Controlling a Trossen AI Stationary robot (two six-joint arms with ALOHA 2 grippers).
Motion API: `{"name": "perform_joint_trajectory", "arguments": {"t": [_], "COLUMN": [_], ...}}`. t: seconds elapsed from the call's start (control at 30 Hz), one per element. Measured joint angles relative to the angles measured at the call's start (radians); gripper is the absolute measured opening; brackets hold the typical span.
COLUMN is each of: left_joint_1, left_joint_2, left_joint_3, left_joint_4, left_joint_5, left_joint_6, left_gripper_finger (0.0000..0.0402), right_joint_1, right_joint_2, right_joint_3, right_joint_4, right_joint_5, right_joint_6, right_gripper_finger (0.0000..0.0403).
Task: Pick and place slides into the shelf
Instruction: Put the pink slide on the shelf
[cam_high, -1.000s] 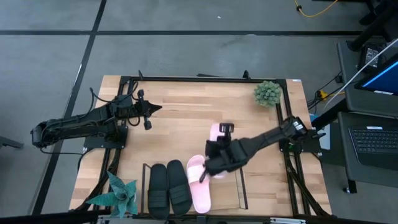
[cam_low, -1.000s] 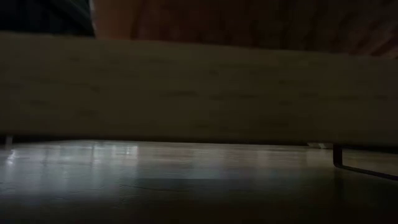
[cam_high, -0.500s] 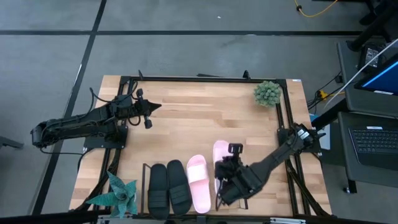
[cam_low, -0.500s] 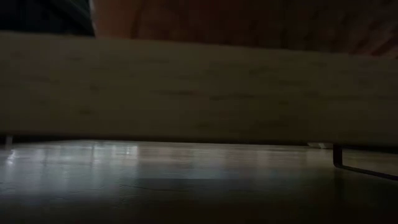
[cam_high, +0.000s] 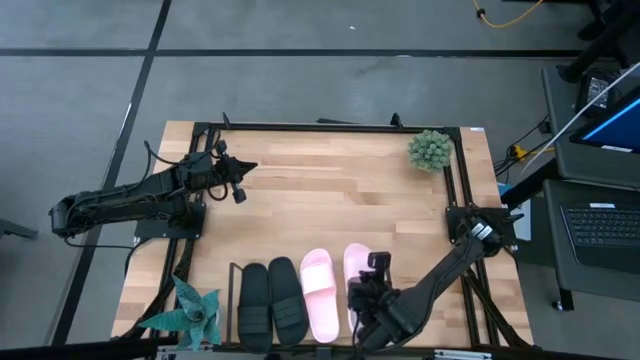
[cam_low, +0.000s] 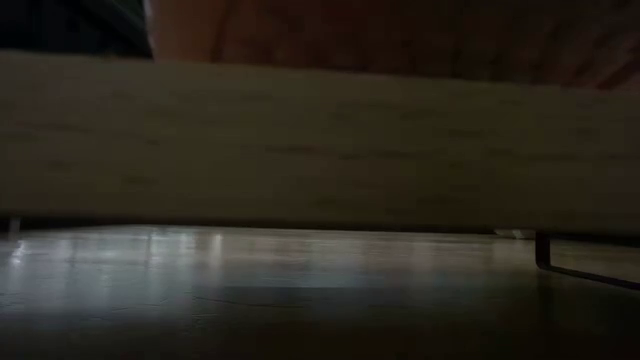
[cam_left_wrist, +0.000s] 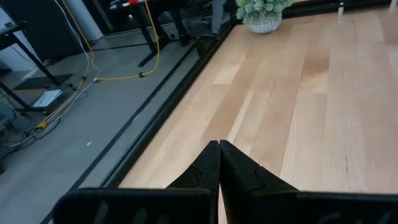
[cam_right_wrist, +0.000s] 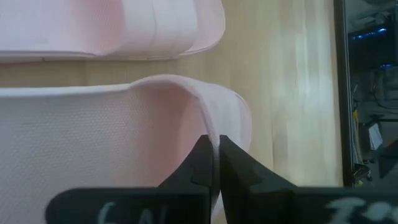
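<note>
Counting 2 black slides (cam_high: 270, 300), 2 pink slides (cam_high: 322, 293) in shelf (cam_high: 234, 268).

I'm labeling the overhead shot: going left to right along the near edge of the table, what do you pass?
Spiky teal plant → black slides → pink slide → second pink slide, pinched by the right end effector.

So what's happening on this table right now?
The right gripper is pinching the strap of the second pink slide, setting it into the shelf beside the first pink slide. The black pair already sits in the shelf, on the other side of the first pink one. The left gripper waits shut over the table's far left.
</note>
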Motion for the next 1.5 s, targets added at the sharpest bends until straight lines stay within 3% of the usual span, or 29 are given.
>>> {"name": "perform_joint_trajectory", "arguments": {"t": [0.43, 1.5], "left_joint_1": [0.0, 0.0], "left_joint_2": [0.0, 0.0], "left_joint_3": [0.0, 0.0], "left_joint_4": [0.0, -0.002], "left_joint_5": [0.0, 0.0], "left_joint_6": [-0.023, -0.026], "left_gripper_finger": [0.0, 0.0], "right_joint_1": [0.019, 0.003], "right_joint_2": [0.021, 0.064], "right_joint_3": [0.0, 0.0], "right_joint_4": [0.103, 0.109], "right_joint_5": [-0.011, -0.002], "right_joint_6": [-0.004, -0.003], "right_gripper_finger": [0.0012, 0.0012]}}
